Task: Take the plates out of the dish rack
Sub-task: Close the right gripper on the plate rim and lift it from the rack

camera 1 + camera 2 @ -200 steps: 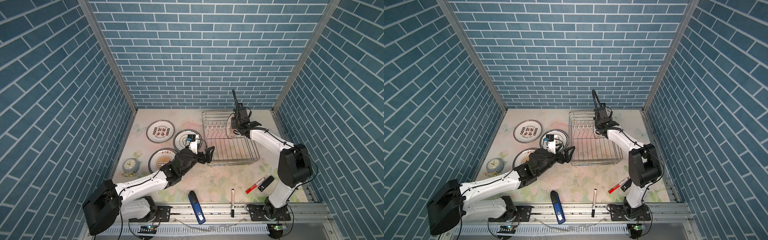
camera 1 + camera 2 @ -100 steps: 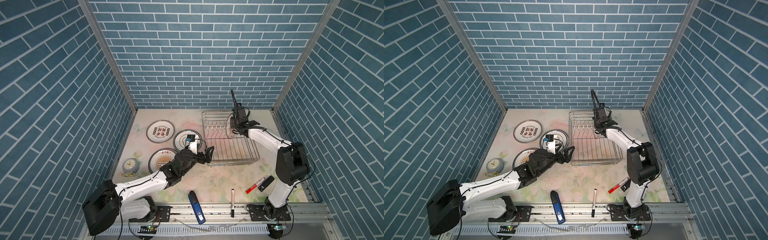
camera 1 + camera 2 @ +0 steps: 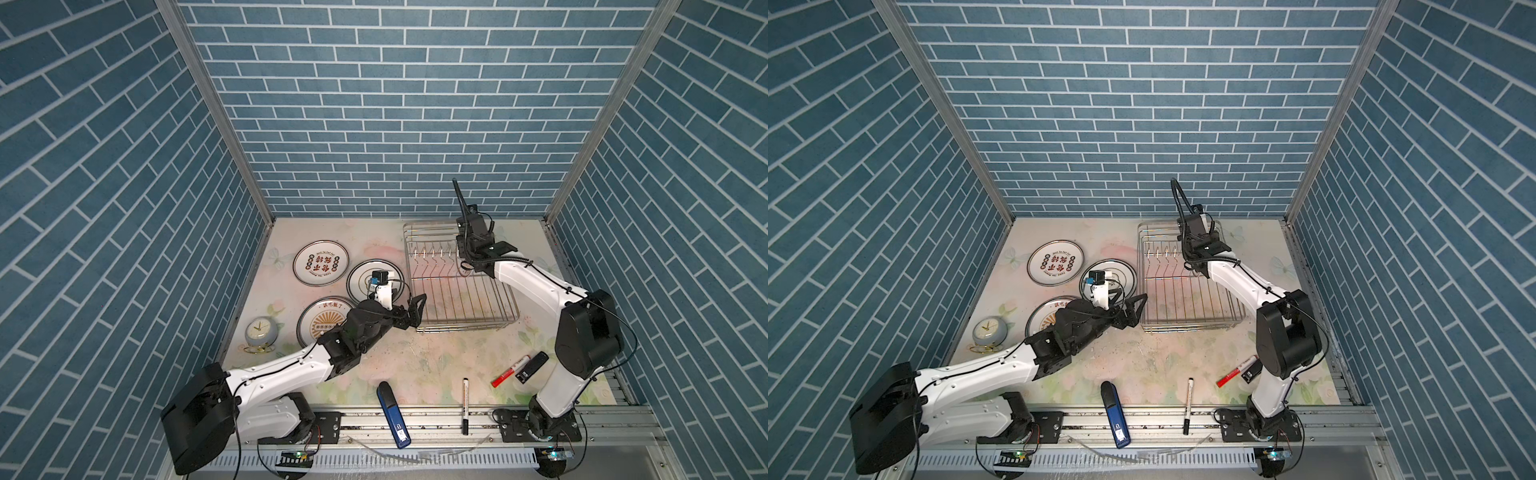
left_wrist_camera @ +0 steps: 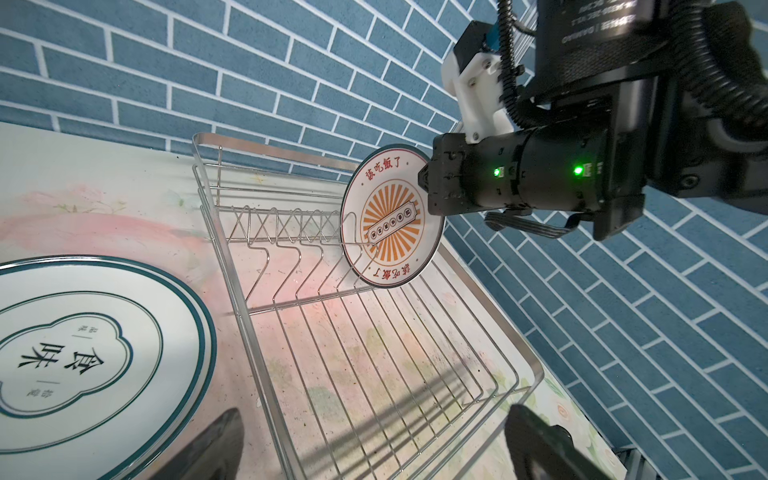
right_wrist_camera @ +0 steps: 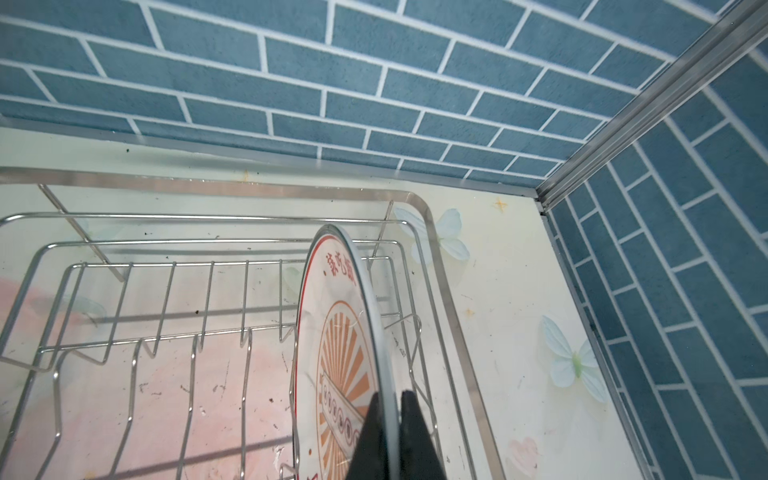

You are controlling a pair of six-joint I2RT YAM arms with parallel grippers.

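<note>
While three plates (image 3: 320,264) are already lying flat on the counter (image 3: 415,357) just beside the dish rack's (image 3: 453,297) left side, one sunburst plate (image 4: 392,216) is still standing upright among the prongs (image 4: 291,257) at the dish rack's far right end, so the job is looking mostly done, with one lift to go. The right gripper (image 5: 390,401) is reaching down into the dish rack, clamping together on that plate's upper rim. The left gripper (image 3: 415,309) is hovering at the dish rack's near left corner, jaws wide apart, holding nothing.

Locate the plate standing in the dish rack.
Both wrist views show it: the sunburst plate stands on edge at the right end of the prong row of the dish rack, toward the back wall, its rim pinched by the right gripper.
</note>
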